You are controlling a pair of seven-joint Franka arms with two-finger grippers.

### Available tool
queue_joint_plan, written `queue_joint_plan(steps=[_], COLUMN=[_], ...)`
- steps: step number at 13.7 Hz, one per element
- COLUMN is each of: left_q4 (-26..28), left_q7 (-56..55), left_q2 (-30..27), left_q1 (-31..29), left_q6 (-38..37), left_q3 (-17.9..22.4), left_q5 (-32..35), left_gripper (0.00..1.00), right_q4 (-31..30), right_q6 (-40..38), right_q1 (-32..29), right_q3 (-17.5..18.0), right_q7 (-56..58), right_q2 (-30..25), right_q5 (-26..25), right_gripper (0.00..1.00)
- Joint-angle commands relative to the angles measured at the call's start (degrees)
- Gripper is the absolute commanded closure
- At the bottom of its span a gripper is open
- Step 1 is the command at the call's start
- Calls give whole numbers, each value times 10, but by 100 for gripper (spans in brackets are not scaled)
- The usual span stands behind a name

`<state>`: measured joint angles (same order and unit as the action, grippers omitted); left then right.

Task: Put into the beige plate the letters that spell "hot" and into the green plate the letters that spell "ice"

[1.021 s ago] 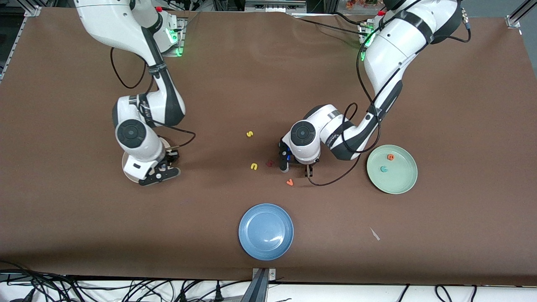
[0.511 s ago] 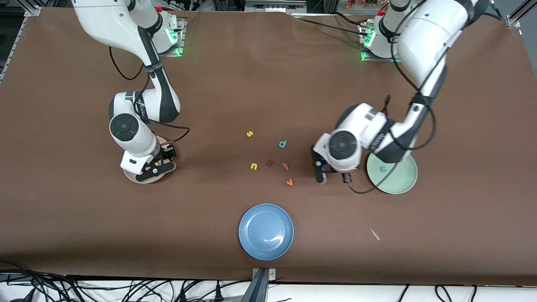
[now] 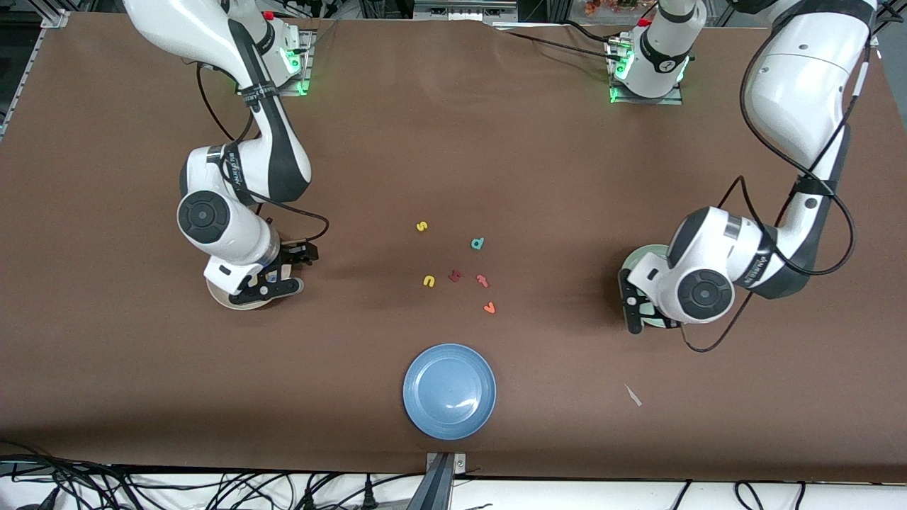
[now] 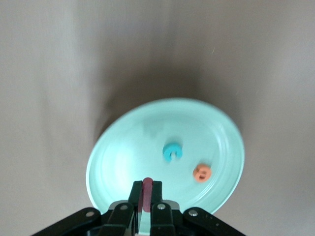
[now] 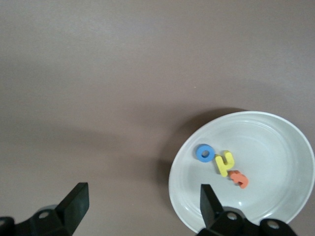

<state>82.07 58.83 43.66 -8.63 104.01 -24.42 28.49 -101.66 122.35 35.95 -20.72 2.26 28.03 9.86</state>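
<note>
Carrying the dark red "i" (image 4: 146, 192) in the left gripper (image 3: 636, 308), you're over the green plate (image 3: 626, 272) at the left arm's end of the table. The right gripper (image 3: 273, 280) hangs over the beige plate (image 3: 218, 295).

Left wrist view: fingers pinch the bar above the plate's rim; teal "c" (image 4: 172, 152) and orange "e" (image 4: 202, 172) lie inside. Move toward the centre before releasing, I'd say.

Right wrist view: jaws spread, empty; blue "o" (image 5: 204, 153), yellow "h" (image 5: 224, 163), orange "t" (image 5: 239, 179) sit in the beige plate.
</note>
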Motion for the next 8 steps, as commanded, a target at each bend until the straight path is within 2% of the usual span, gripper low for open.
queue_joint_plan(steps=[1,3,5,6,7,8], left_q4=[39,71,99,102,104,105], left_q7=[21,21,20,21,21,21], left_q2=[2,1,1,0,0,0], left_q1=[-33,-39,-53,-63,-65,-65], left_q6=[45,77,111,116,117,116], left_q3=[-4,-4,-4,-5,-5,-5], left_q5=[24,25,37,37,37,37], left_gripper=[100,100,100,100,100,98], right_q4=[7,19,19,21,21,16], right_q6=[-19,-33,-39,-49,-61,-62], right_q1=[12,-11,-156,-231,-280,-293], right_q3=[-2,13,167,230,272,282], right_q7=[-8,1,2,2,5,5], right_q2=[-6,-17,-52,-55,-65,-89], right_q5=[12,9,-2,-23,-54,-74], right_gripper=[0,0,0,0,0,0])
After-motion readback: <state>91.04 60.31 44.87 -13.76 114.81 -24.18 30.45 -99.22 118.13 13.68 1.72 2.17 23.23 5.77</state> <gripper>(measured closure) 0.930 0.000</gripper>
